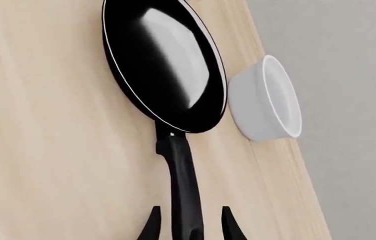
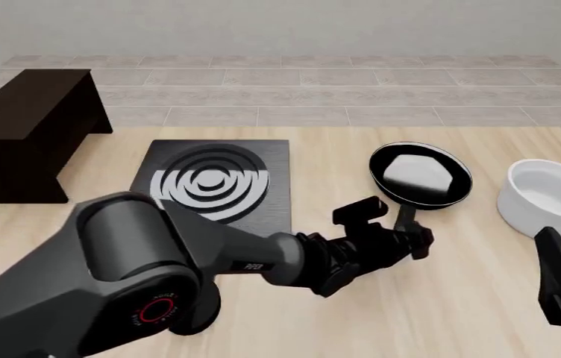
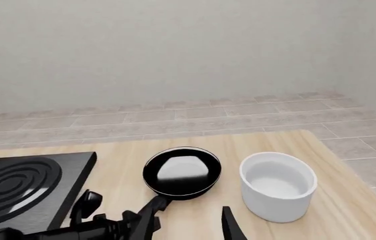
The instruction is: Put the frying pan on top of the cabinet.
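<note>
Pale wooden tabletop (image 2: 480,298) carrying everything. Dark cabinet (image 2: 27,130) at ten o'clock in the front view, flat top bare, well apart from the pan, so a long carry across the board looks needed. Black stove plate (image 2: 215,183) with grey rings near centre, at about eleven o'clock from the left arm's wrist. White bowl (image 2: 549,198) at three o'clock, just beside the pan; not touching. Frying pan (image 2: 421,176) lying flat on the tabletop at about one o'clock, handle trailing toward six o'clock, toward the arms, likely so that a reach from the near side meets it end-on. Left gripper (image 1: 188,227) spread, fingers (image 1: 151,225) straddling the pan handle (image 1: 182,185) with gaps either side: not clenched, judged poised to close. Right gripper (image 3: 188,225) held low at five o'clock, parted, grasping nothing, clear of the reach.
</note>
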{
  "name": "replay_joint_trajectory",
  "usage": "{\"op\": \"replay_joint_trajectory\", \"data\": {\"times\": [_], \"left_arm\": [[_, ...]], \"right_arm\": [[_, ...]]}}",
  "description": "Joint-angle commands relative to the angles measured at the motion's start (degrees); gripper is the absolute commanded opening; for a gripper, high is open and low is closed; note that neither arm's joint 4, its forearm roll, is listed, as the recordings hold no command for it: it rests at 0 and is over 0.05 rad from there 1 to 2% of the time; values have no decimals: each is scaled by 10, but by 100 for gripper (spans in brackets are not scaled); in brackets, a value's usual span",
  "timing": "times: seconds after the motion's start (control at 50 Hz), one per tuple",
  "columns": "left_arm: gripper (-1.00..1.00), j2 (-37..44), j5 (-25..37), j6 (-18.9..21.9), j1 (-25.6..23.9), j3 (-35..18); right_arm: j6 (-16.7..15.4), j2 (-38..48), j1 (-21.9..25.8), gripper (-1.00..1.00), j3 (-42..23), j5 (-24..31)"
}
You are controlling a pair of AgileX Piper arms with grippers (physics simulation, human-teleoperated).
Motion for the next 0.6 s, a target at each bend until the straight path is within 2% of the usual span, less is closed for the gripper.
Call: {"op": "replay_joint_trajectory", "data": {"times": [0.02,0.14,0.18,0.2,0.6], "left_arm": [[100,36,12,-16,2,-16],[100,36,2,-18,2,-10],[100,37,17,-11,13,-20],[-100,34,11,-13,9,-14],[-100,25,5,-15,13,0]], "right_arm": [[-1,3,0,100,0,-2],[-2,4,0,100,0,-3],[-2,1,0,100,0,0],[-2,0,0,100,0,1],[-4,-3,0,100,0,3]]}}
